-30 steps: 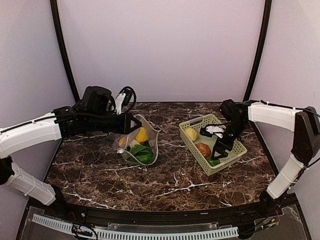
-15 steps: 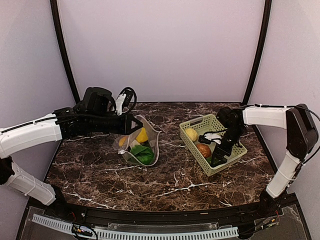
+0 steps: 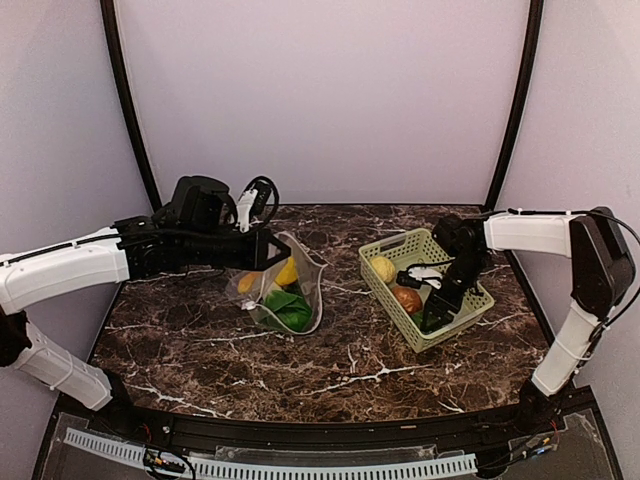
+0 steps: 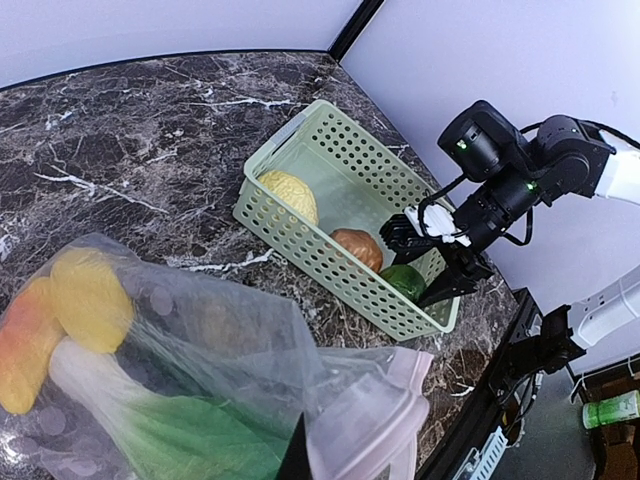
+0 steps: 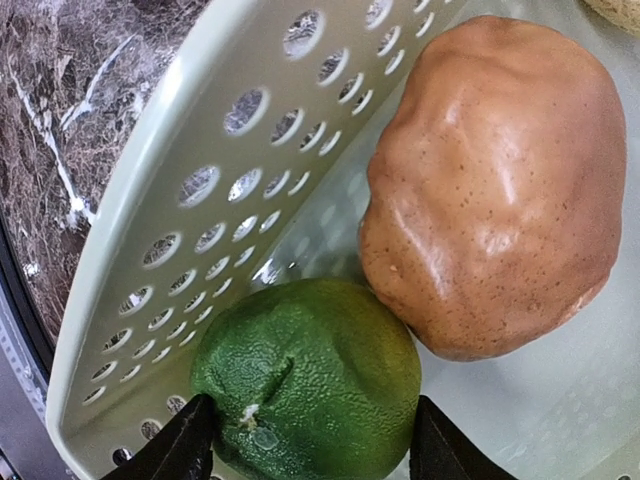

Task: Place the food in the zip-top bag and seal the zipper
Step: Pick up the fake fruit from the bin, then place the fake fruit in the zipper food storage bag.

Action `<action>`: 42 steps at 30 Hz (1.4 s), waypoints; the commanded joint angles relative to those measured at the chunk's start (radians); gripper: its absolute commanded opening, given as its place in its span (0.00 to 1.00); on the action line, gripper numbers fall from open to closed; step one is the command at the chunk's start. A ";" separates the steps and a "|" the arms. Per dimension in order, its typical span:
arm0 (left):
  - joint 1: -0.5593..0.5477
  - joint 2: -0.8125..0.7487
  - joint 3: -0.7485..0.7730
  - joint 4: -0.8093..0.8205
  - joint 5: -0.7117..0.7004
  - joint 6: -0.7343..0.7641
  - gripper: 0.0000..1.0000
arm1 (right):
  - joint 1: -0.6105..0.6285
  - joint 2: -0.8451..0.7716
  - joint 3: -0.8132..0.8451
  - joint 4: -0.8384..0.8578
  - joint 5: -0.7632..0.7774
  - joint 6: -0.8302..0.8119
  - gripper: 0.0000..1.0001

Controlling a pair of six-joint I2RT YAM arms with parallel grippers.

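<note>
My left gripper (image 3: 266,250) is shut on the mouth edge of the clear zip-top bag (image 3: 283,290) and holds it up and open. The bag holds a bok choy (image 4: 150,425), a yellow lemon (image 4: 90,290) and an orange piece (image 4: 25,350). The pinkish zipper (image 4: 405,395) is unsealed. My right gripper (image 5: 315,450) is open, down in the basket (image 3: 395,243), with a finger on each side of the green pepper (image 5: 310,385). The brown potato (image 5: 500,190) lies against the pepper. A second lemon (image 3: 382,268) lies at the basket's far end.
The light-green lattice basket (image 4: 300,235) stands on the dark marble table (image 3: 350,370) to the right of the bag. Its wall (image 5: 150,200) is close by my right fingers. Black frame posts rise at the back corners.
My right gripper has moved down and left inside the basket until it straddles the green pepper. My left arm has shifted slightly right, still holding the bag.
</note>
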 commanded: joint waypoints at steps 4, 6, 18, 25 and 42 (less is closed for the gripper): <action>-0.005 0.013 0.002 0.028 0.011 -0.006 0.01 | -0.030 -0.060 0.008 -0.002 0.099 0.005 0.59; -0.004 0.021 0.007 0.027 0.011 -0.004 0.01 | -0.033 -0.085 0.005 -0.006 0.101 0.004 0.56; -0.006 0.107 0.083 0.040 0.043 -0.011 0.01 | -0.031 -0.208 0.129 -0.119 -0.090 0.062 0.49; -0.010 0.170 0.142 0.052 0.051 -0.021 0.01 | 0.011 -0.267 0.276 -0.161 -0.270 0.081 0.49; -0.024 0.241 0.265 0.053 0.059 -0.052 0.01 | 0.255 -0.119 0.598 -0.059 -0.459 0.219 0.51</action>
